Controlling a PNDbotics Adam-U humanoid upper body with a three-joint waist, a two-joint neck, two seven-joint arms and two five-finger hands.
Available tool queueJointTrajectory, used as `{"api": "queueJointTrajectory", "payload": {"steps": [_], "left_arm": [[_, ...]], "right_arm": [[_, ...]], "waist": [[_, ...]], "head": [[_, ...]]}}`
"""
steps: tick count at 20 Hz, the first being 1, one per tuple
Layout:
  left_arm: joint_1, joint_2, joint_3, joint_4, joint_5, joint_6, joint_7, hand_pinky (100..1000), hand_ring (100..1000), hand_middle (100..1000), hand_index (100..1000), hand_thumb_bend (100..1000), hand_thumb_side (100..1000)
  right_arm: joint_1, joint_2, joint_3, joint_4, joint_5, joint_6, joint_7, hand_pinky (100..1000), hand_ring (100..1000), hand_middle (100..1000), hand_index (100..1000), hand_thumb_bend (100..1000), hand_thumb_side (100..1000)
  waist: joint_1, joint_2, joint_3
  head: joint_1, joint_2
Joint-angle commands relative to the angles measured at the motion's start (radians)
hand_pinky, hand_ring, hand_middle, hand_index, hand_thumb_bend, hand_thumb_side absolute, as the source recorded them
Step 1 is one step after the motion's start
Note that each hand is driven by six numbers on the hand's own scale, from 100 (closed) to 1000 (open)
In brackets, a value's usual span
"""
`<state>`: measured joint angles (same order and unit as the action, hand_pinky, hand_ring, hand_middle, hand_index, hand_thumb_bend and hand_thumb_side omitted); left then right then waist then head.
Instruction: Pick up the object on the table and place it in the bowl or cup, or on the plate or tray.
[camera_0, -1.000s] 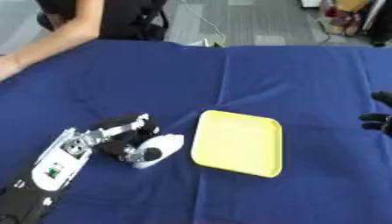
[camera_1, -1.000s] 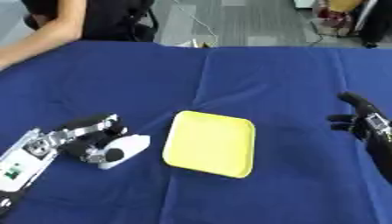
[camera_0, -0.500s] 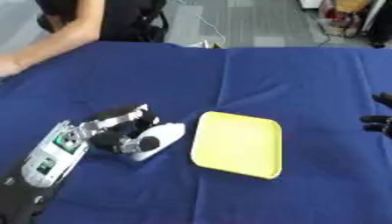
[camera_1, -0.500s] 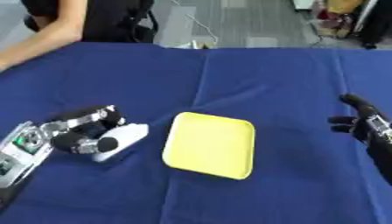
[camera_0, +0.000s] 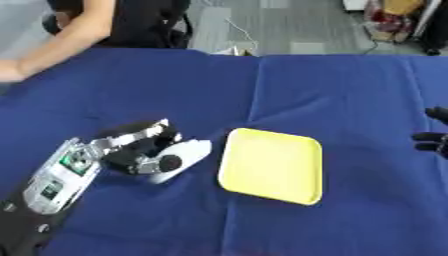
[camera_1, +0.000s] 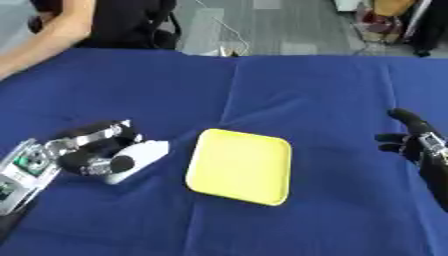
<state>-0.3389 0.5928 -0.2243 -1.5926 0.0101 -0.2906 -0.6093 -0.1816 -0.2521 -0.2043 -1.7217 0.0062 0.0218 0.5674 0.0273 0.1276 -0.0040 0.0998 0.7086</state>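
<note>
A yellow square plate (camera_0: 270, 165) lies on the blue tablecloth near the middle. Just left of it my left hand (camera_0: 131, 150) has its fingers curled round a white and grey object (camera_0: 178, 157), which pokes out toward the plate's left edge. The object has my dark thumb tip on its side; I cannot make out more of it. At the right edge my right hand (camera_1: 413, 139) is held open above the table, fingers pointing left, well away from the plate.
The blue tablecloth (camera_0: 332, 95) covers the whole table, with a fold running from the far edge toward the plate. A person's arm (camera_0: 61, 42) reaches over the far left corner. Beyond the table is grey floor with clutter at the far right.
My left hand has carried the white object up. The right hand has stayed put.
</note>
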Motion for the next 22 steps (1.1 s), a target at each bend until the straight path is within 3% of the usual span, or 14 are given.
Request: {"api": "queueJointTrajectory", "payload": {"steps": [1,10,22], "left_arm": [[-0.047,-0.004,-0.009,-0.009,0.014,0.011,-0.01,100,100,105,264,100,732],[-0.23,-0.124,-0.106,0.101,-0.019,0.013,-0.086,100,100,105,265,100,727],[-0.304,-0.204,-0.155,0.172,-0.098,-0.044,-0.109,100,100,107,268,100,672]], "right_arm": [[-0.005,-0.022,-0.005,-0.011,0.001,-0.003,0.001,780,780,992,1000,100,952],[-0.007,-0.017,0.002,-0.01,-0.001,-0.002,0.009,780,780,992,1000,100,953],[-0.007,-0.014,0.006,-0.008,-0.002,-0.002,0.017,780,780,992,1000,100,956]], "waist": [[-0.001,-0.013,-0.001],[-0.004,-0.011,-0.016],[-0.008,-0.006,-0.016]], "head": [[0.004,-0.012],[0.02,-0.015],[0.03,-0.01]]}}
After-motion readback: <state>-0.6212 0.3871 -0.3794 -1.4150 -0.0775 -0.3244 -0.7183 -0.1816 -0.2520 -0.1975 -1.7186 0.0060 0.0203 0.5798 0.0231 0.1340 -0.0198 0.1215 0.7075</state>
